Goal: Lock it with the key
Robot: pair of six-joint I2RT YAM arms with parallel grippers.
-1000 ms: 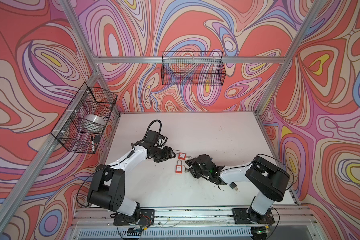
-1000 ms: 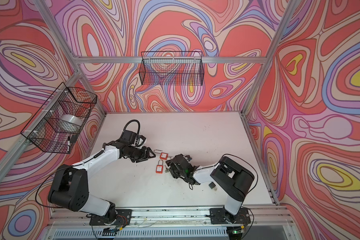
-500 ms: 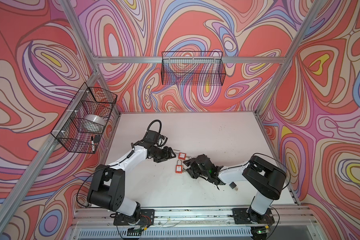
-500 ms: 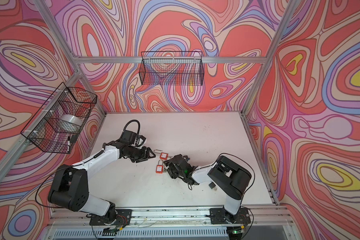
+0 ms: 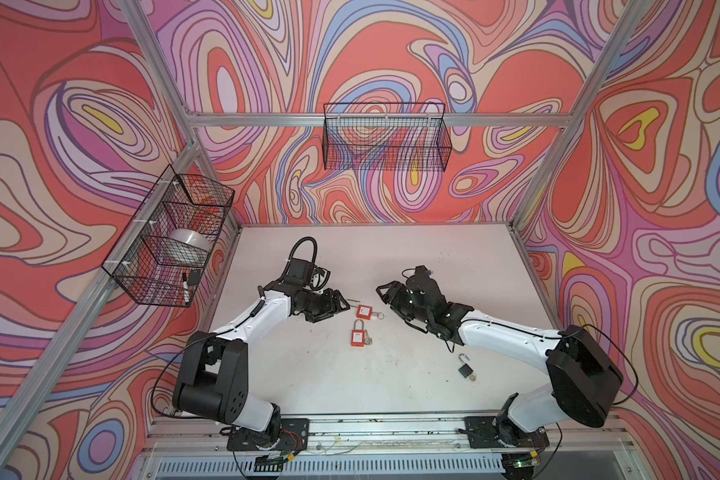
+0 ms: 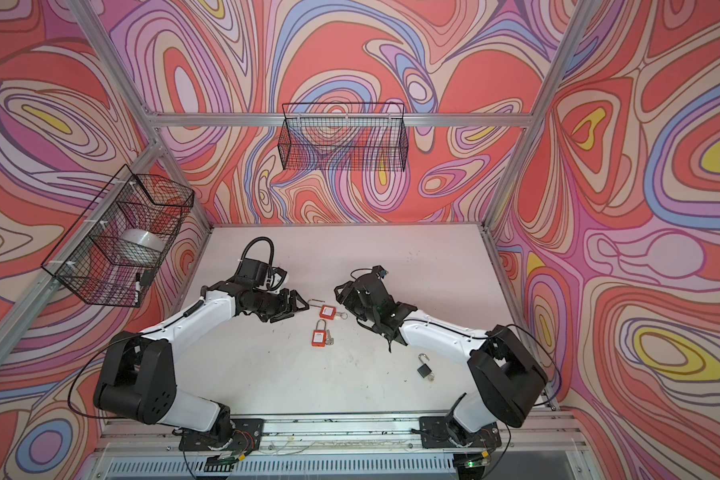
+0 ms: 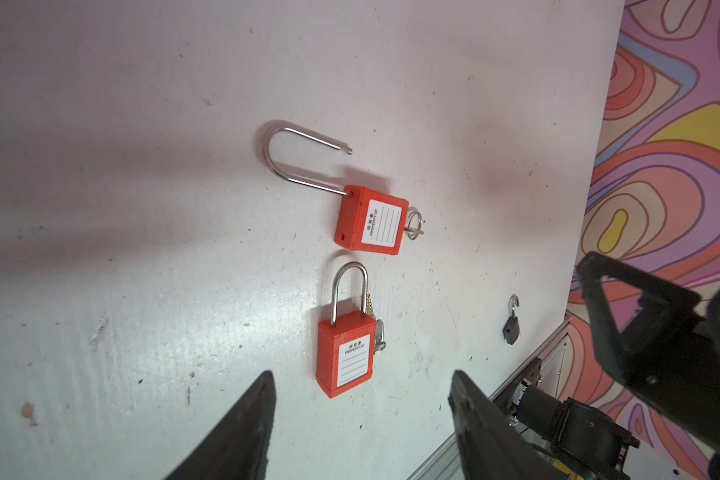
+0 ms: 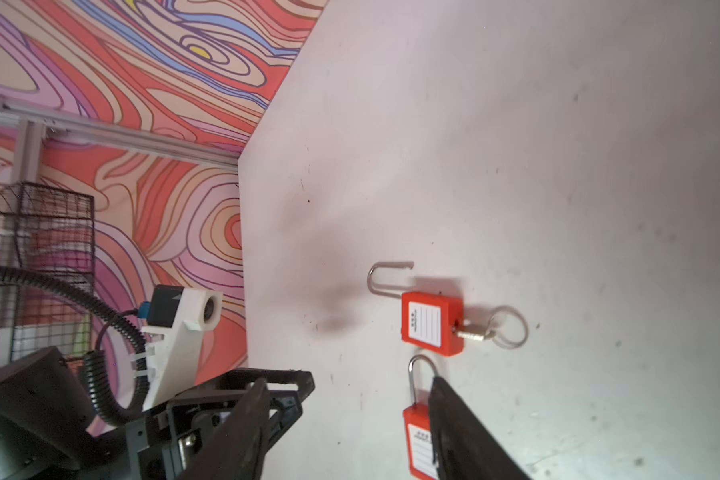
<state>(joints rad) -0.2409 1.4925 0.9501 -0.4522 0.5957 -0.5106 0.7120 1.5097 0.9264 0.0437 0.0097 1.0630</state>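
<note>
Two red padlocks lie mid-table. The farther red padlock (image 5: pixel 363 311) (image 7: pixel 371 220) has its long shackle swung open, and a key (image 8: pixel 470 333) on a ring sticks out of its base. The nearer red padlock (image 5: pixel 357 337) (image 7: pixel 344 361) has its shackle shut, with loose keys (image 7: pixel 379 336) beside it. My left gripper (image 5: pixel 341 305) (image 7: pixel 361 380) hovers open just left of the locks and holds nothing. My right gripper (image 5: pixel 385 291) (image 8: pixel 348 382) stands open and empty to their right, apart from both.
A small black padlock (image 5: pixel 465 369) with an open shackle lies by the right forearm. One wire basket (image 5: pixel 385 139) hangs on the back wall. Another wire basket (image 5: pixel 171 241) on the left wall holds a white bowl. The rail (image 5: pixel 371 428) runs along the front edge.
My right gripper has drawn back from beside the padlocks toward the rear of the table, and its jaws have widened a little. The left arm and all the locks have stayed put.
</note>
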